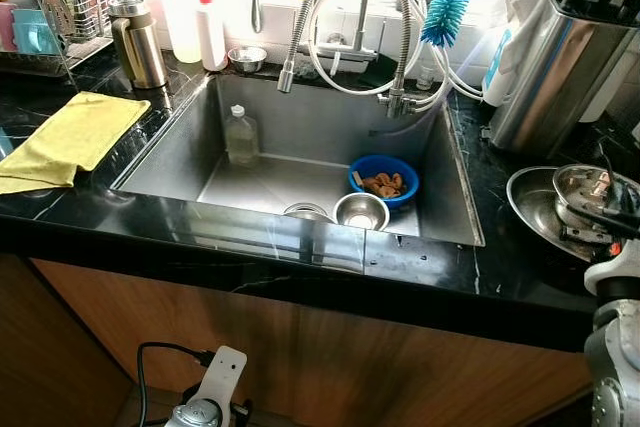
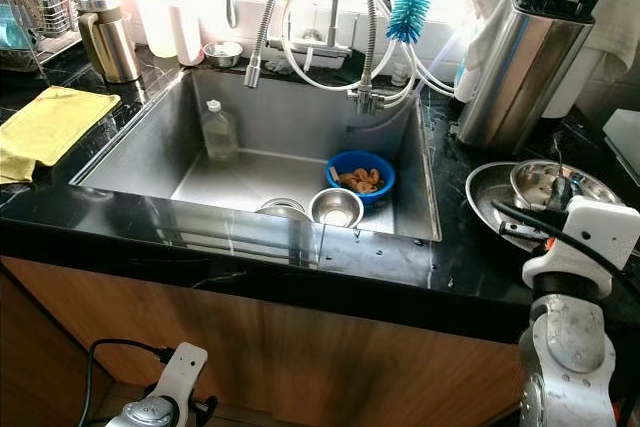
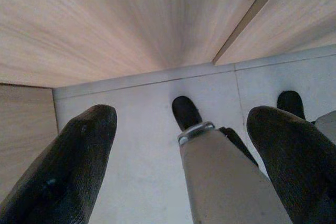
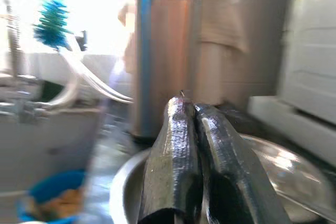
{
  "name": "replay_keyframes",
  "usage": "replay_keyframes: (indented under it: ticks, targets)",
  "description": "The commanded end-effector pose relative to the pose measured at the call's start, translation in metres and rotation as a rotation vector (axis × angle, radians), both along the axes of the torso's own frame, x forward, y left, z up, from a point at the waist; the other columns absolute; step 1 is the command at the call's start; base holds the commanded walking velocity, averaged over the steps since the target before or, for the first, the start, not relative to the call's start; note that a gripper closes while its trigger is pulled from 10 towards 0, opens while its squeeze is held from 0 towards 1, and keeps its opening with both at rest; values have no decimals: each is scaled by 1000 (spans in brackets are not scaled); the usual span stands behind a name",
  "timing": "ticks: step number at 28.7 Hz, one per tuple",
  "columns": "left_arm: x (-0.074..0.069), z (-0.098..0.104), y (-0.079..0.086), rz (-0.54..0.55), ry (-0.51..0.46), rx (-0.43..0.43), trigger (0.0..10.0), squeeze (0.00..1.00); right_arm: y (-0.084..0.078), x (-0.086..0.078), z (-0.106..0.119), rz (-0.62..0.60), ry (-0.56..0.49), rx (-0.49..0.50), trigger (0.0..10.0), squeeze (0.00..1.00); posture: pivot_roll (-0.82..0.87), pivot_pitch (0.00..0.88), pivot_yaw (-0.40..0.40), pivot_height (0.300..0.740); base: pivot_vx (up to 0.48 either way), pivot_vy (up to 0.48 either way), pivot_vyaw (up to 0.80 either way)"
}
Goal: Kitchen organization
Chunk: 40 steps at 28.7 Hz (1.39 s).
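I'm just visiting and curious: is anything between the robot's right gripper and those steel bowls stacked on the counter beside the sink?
Nothing visible stands between them. The right gripper, fingers pressed together, hovers right over the rim of the steel bowls, which sit on the black counter right of the sink. The knife block stands behind them, out of the way.

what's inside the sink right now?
In the sink: a clear plastic bottle standing at the back left, a blue bowl holding brownish food scraps, and a small steel bowl in front of it. Another steel piece sits partly hidden behind the near rim.
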<state>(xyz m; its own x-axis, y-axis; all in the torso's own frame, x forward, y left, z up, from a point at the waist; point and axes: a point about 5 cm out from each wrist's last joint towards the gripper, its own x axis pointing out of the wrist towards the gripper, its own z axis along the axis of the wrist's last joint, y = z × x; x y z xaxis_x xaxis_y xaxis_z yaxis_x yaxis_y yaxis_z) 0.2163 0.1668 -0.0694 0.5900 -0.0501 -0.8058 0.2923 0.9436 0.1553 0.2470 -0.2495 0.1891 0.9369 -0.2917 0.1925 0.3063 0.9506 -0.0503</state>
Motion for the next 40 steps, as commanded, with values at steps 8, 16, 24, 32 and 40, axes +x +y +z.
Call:
replay_keyframes:
  ticks: [8, 16, 24, 32, 40]
  targets:
    - [5, 3, 0, 20, -19, -7, 10000, 0, 40, 34, 6, 332, 49, -68, 10000, 0, 39, 0, -75, 736, 0, 0, 0]
    - [5, 3, 0, 15, -17, -5, 10000, 0, 42, 54, -38, 403, 278, 49, 10000, 0, 35, 0, -71, 736, 0, 0, 0]
    - [3, 1, -2, 14, -12, -6, 10000, 0, 37, 73, -47, 474, 287, 163, 10000, 0, 48, 0, -77, 736, 0, 0, 0]
    - [1, 1, 2, 24, -7, -2, 10000, 0, 35, 86, -37, 498, 258, 162, 10000, 0, 51, 0, -79, 736, 0, 0, 0]
    - [1, 1, 5, 34, -2, 2, 10000, 0, 37, 96, -40, 532, 287, 187, 10000, 0, 53, 0, -81, 736, 0, 0, 0]
